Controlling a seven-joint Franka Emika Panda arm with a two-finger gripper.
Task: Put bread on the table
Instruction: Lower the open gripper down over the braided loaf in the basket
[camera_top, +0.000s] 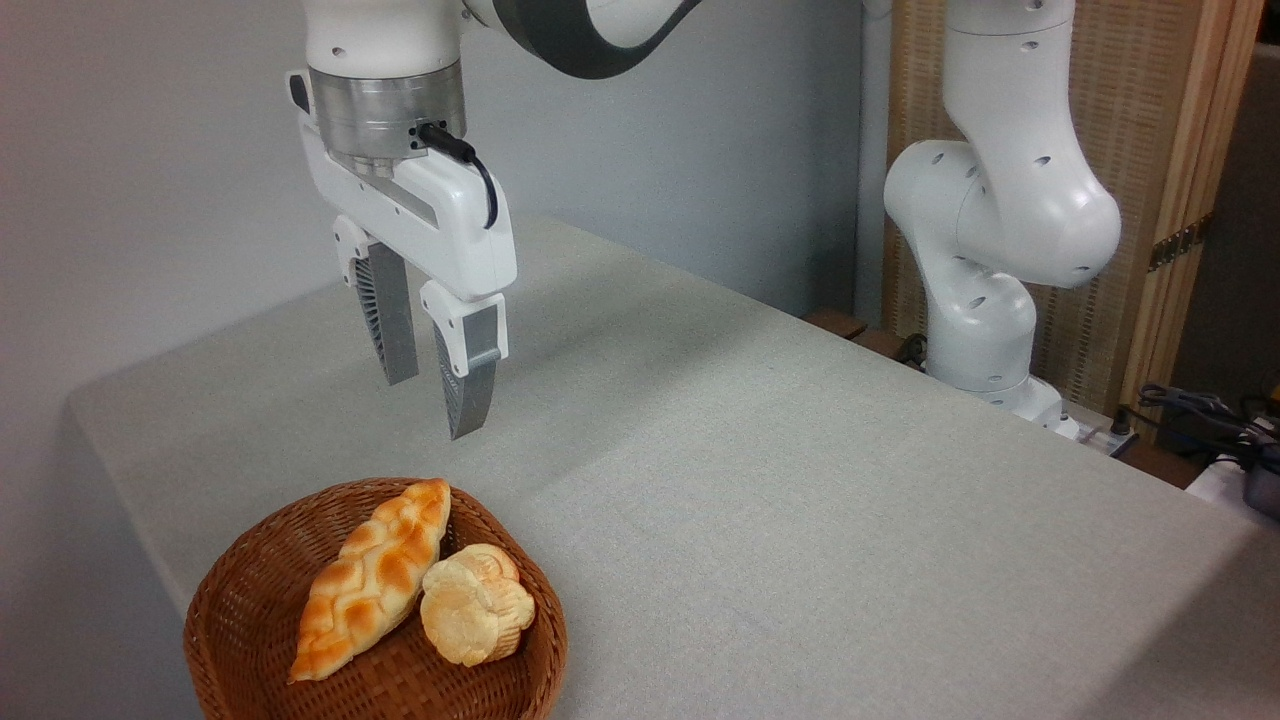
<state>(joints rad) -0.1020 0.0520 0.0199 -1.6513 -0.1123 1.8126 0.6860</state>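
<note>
The long braided bread (370, 578), golden-orange with paler patches, lies slanted inside the round brown wicker basket (230, 620) at the lower left. A small pale muffin-like bun (476, 604) leans against its right side. My gripper (432, 405) hangs above the basket's far rim, well clear of the loaf, fingers pointing down and open with nothing between them. The table (780, 480), covered in light grey-green cloth, stretches to the right and back.
The arm's white base (990, 290) stands at the table's far right edge, in front of a wooden slatted screen (1150, 180). Cables and a dark device (1220, 425) lie at the right beyond the table. A grey wall runs behind.
</note>
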